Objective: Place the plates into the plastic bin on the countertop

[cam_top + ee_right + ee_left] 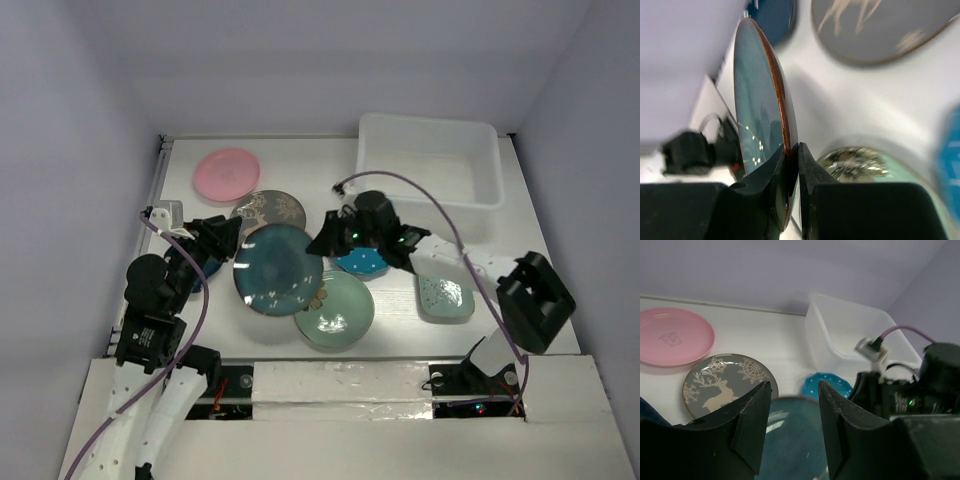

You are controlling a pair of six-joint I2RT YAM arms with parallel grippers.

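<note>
The dark teal plate [278,268] is held in the air above mid-countertop, overlapping the pale green flowered plate [338,310]. My right gripper [325,240] is shut on its right rim; in the right wrist view the fingers [792,150] pinch the brown edge of the teal plate [755,100]. My left gripper [232,238] is well above and clear of the plate's left rim, open. Its fingers [794,387] are empty, with the teal plate [792,440] beyond them. The pink plate [227,172], grey deer plate [272,208], blue scalloped plate [362,262] and pale green rectangular plate [444,296] lie on the countertop [300,170]. The plastic bin [430,170] stands back right.
The right arm's cable [420,195] arcs in front of the bin. The metal strip [160,190] runs along the countertop's left edge. Walls close in on three sides.
</note>
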